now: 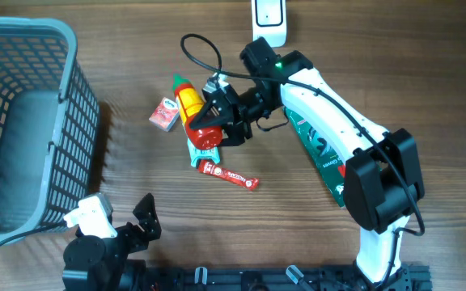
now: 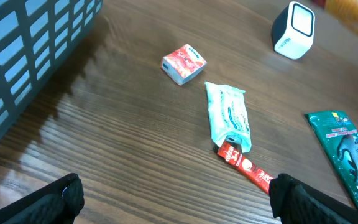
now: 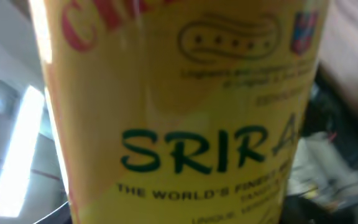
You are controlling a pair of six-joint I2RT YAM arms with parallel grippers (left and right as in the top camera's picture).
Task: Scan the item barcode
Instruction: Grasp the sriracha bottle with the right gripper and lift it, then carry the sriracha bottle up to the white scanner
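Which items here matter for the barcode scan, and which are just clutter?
Job:
- yellow-labelled sriracha sauce bottle with green cap, held in the right claw
- white box-shaped barcode scanner

Lying about:
- small red carton
- pale teal wipes packet
- red stick sachet
- green foil pouch
- grey plastic mesh basket

The overhead camera looks straight down on the desk (image 1: 217, 234); the left wrist camera, low at 7 o'clock, faces 1 o'clock, sharing the scanner (image 2: 294, 28) and green packet (image 2: 347, 155); the right wrist camera sits close against the sauce bottle (image 3: 179, 112).
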